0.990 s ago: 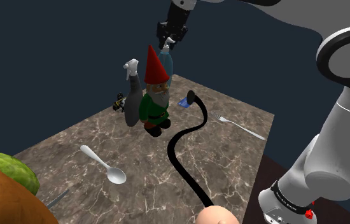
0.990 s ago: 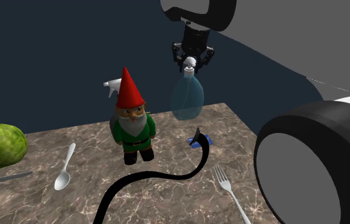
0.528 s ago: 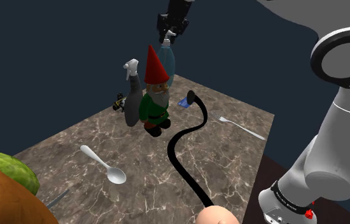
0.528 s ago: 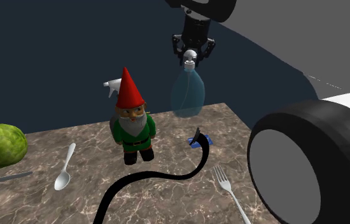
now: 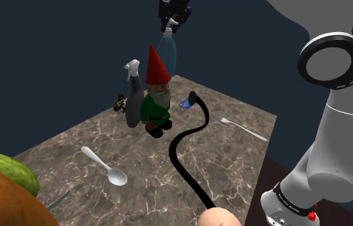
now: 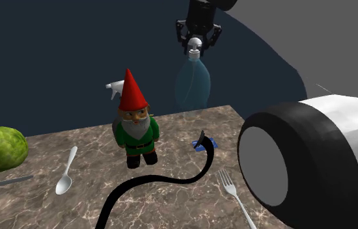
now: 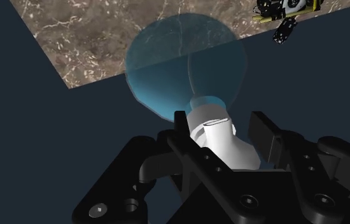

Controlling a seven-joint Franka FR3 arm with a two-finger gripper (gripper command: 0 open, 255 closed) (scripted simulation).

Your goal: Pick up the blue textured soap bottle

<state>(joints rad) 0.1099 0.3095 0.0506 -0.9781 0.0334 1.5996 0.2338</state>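
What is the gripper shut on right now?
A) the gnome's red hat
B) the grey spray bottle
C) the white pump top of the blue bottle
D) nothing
C: in the wrist view the gripper has a finger on either side of the blue bottle, clasping its white top.

I log a brown marbled tabletop [image 5: 233,160] with a red-hatted gnome [image 5: 155,96] standing upright toward its far end. A grey spray bottle [image 5: 132,103] is just beside it on the shoulder view's left, and a small yellow-and-black object [image 5: 121,103] lies by that bottle's base. A black cord [image 5: 185,154] curves from the near edge up to a small blue item [image 5: 185,103], with a fork [image 5: 239,126] lying on its right, a spoon [image 5: 104,166] on its left, and a green rounded lump [image 5: 11,172] at the lower-left corner.
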